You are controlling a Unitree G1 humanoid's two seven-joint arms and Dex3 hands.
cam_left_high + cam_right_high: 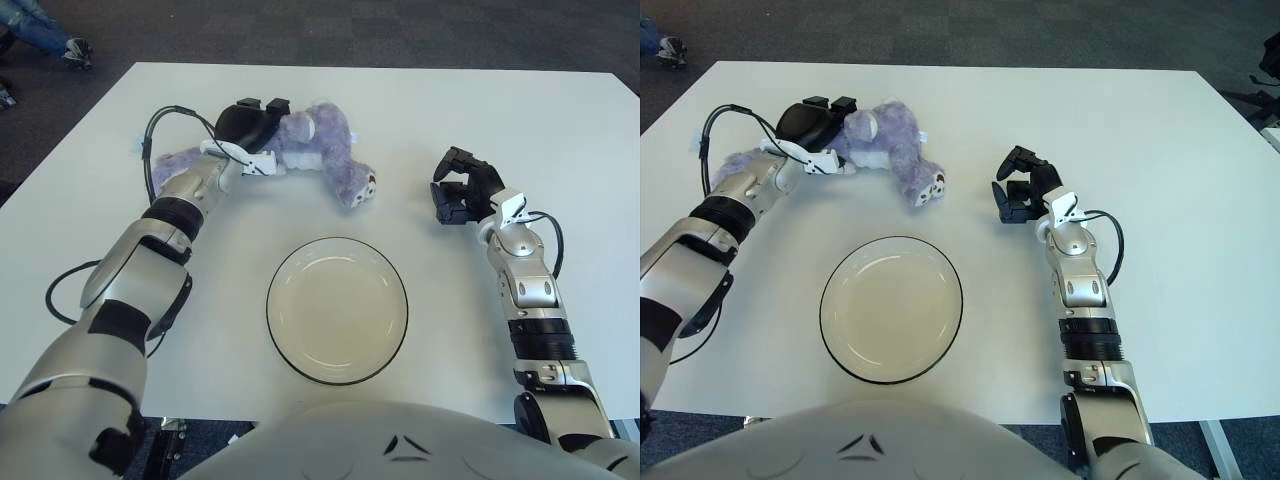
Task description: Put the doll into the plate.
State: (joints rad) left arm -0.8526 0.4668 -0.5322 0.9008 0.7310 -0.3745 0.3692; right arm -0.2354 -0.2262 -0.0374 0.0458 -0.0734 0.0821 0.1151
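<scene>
Black fingers (262, 108) of the left hand (245, 125) clamp one purple doll (315, 145) in the upper left of the frame, above the single plate (337, 310) at centre. One right hand (458, 190) shows right of the doll, its fingers curled on nothing. Risk, as I judge it: the floppy doll could slip out or drag across the white tabletop (560, 130) and miss the plate.
</scene>
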